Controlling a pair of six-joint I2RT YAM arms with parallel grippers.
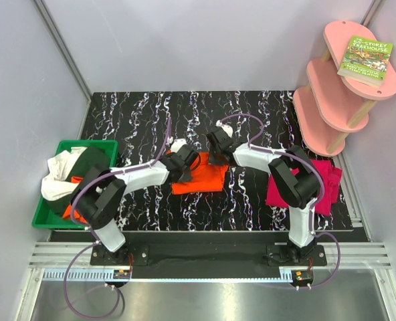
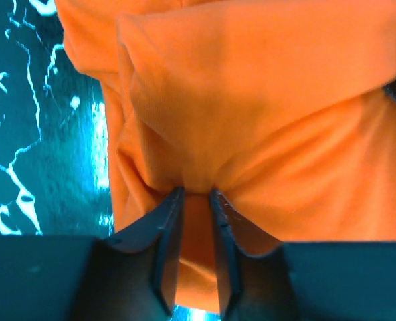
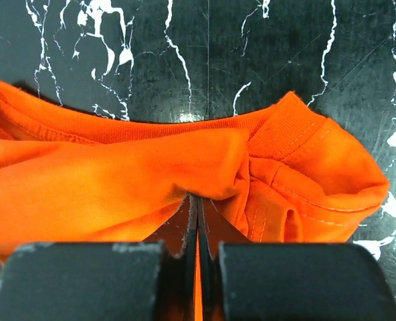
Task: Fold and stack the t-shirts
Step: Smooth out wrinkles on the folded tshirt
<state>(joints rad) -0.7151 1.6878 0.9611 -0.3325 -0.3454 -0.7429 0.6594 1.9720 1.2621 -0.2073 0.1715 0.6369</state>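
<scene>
orange t-shirt (image 1: 201, 180) at centre of table (image 1: 265, 120), long axis left-right | right tool (image 3: 196, 199) clamped on its collar-end fold | left tool (image 2: 196, 194) at opposite end, jaws slightly parted, cloth between — grip unclear | both arms equally near

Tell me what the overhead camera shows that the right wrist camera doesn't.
Only the overhead camera: the green bin of clothes, the pink shirt, and the pink shelf with a book. Only the right wrist: the ribbed collar up close, and the right pincer shut on a fold. Both: the orange shirt on the black table.
</scene>
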